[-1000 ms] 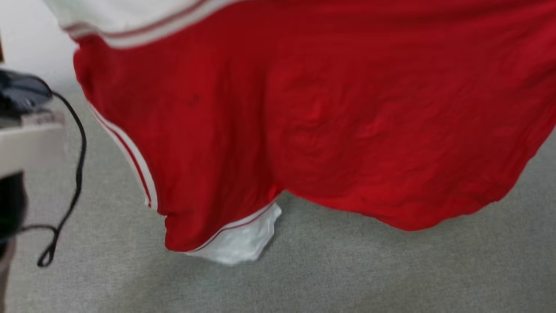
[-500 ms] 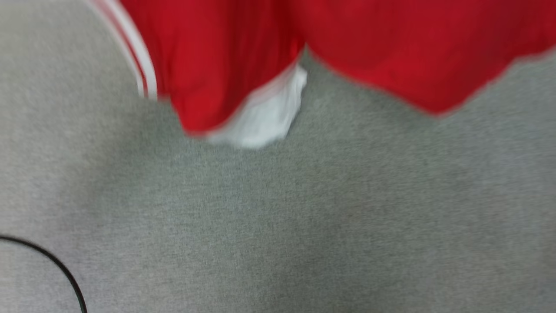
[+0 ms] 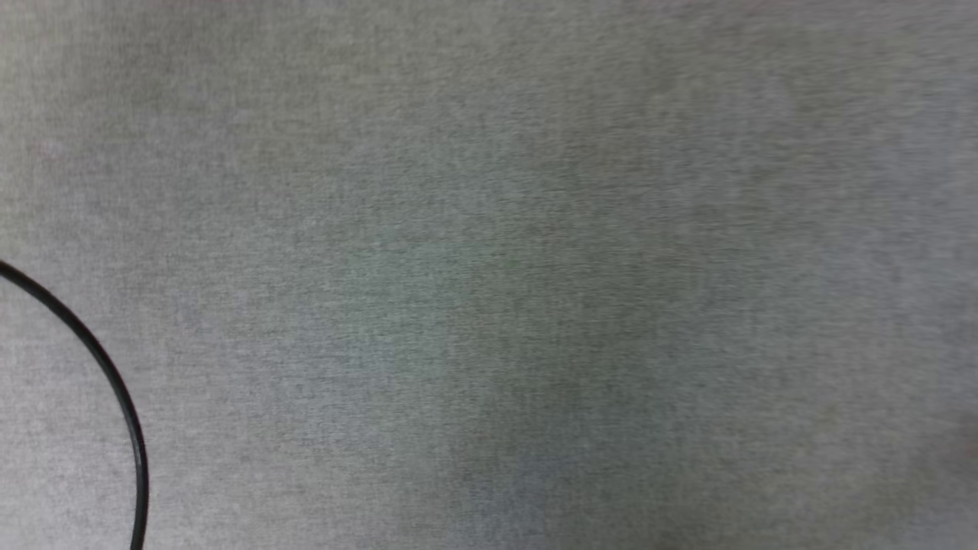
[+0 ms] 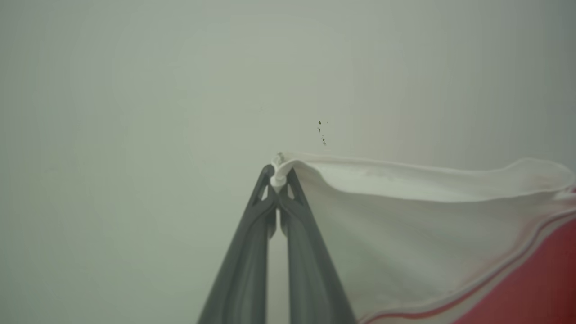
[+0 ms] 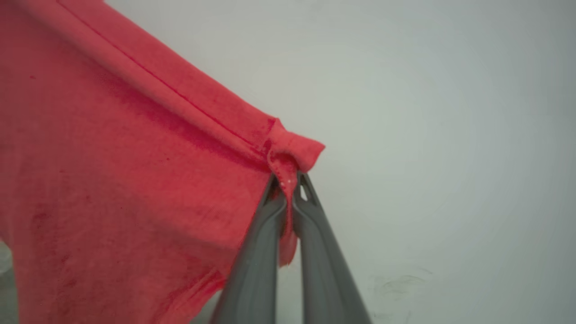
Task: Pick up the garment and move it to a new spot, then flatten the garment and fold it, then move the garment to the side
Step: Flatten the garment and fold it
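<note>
My garment (image 5: 135,157) is soft matt cloth, faintly fuzzy in the red, smoother in the white. My fingers (image 4: 243,270) look like matt grey plastic. The floor (image 3: 489,275) is rough grey weave; the cable (image 3: 139,458) at eight o'clock is smooth, slightly glossy.

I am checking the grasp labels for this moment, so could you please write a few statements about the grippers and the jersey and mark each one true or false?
1. The left gripper is shut on a white edge of the garment. True.
2. The right gripper is open and holds nothing. False: it is shut on a red hemmed corner of the garment.
3. In the head view, a black cable curves over the grey floor. True.
4. The garment lies neatly folded on the floor. False: it hangs unfolded from both grippers.
</note>
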You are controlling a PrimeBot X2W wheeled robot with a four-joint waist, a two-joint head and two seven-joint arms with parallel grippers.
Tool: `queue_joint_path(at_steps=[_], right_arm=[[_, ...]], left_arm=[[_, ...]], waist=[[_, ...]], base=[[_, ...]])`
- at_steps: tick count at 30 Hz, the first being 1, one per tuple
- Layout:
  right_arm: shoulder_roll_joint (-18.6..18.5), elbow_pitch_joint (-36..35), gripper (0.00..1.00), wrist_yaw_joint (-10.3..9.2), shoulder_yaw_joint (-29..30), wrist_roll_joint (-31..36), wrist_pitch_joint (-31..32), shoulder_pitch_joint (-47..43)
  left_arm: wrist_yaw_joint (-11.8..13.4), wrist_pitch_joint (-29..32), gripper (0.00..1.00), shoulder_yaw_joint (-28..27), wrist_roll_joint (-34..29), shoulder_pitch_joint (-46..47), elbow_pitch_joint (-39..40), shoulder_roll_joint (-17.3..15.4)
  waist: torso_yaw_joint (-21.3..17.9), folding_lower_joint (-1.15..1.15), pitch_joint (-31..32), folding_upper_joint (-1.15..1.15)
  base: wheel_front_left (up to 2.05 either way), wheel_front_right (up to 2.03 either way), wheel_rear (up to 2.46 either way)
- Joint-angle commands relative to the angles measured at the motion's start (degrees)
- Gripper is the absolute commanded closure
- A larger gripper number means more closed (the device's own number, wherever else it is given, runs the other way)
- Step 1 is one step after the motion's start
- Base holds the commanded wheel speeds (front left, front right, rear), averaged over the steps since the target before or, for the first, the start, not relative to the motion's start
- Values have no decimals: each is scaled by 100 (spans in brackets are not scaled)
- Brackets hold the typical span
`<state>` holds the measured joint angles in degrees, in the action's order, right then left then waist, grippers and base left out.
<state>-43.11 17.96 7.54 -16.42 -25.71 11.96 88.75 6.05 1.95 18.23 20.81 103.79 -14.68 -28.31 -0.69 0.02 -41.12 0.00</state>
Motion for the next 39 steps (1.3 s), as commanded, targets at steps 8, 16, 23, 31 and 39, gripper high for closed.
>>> queue_joint_path(at_steps=[8,16,23,31,39], right_arm=[[361,1078,100,-10,-471,240,-925,192],[709,1882,100,-8,-983,229,-1564,-801],[758,2125,100,-7,-1495,55,-1768,-1975],[832,2284,100,-7,-2008,-492,-1731,-3330],[702,2145,100,-8,-2388,-1204,-1561,-4503]], left_arm=[[-55,-703,100,146,46,-142,-866,371],[-197,-1315,100,562,307,-1949,-1249,843],[-184,-1633,100,809,527,-3964,-1216,1155],[-54,-1692,100,1030,617,-6093,-886,970],[97,-1465,100,1307,627,-7979,-371,356]], waist=[[314,-2,-229,0],[454,-2,152,0],[540,-2,824,0],[566,-2,1822,0],[594,-2,2634,0]], base=[[0,0,0],[0,0,0],[0,0,0],[0,0,0],[0,0,0]])
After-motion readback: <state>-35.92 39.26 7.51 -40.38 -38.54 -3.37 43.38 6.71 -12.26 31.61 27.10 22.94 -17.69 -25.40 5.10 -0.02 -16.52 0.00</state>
